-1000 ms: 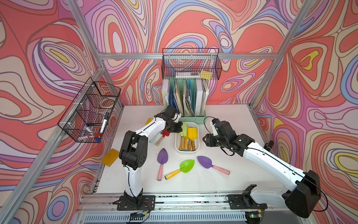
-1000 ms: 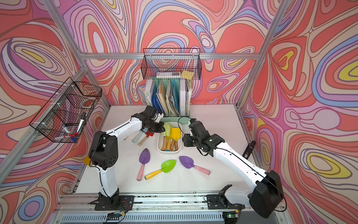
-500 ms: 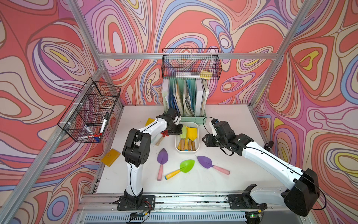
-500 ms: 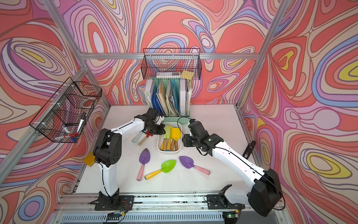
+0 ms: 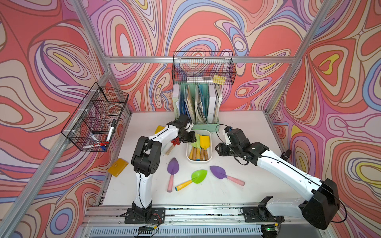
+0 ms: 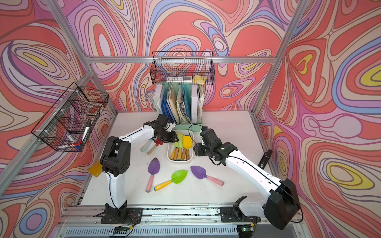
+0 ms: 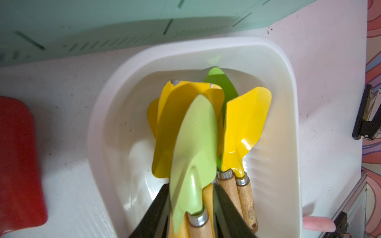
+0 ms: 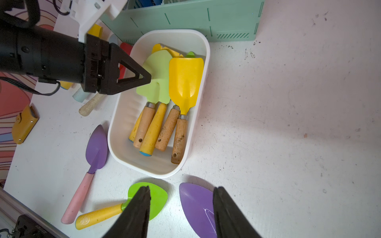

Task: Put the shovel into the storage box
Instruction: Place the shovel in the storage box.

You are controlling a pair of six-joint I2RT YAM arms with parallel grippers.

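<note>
Pale green shovel (image 7: 193,148) in storage box (image 7: 185,49), left fingers (image 7: 158,214) parted loosely around its neck, right fingers (image 8: 138,210) apart, empty

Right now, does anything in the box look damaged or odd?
Yes. In the box, the yellow blade under the pale green shovel has chipped corners showing grey. One wooden handle is stained dark.
</note>
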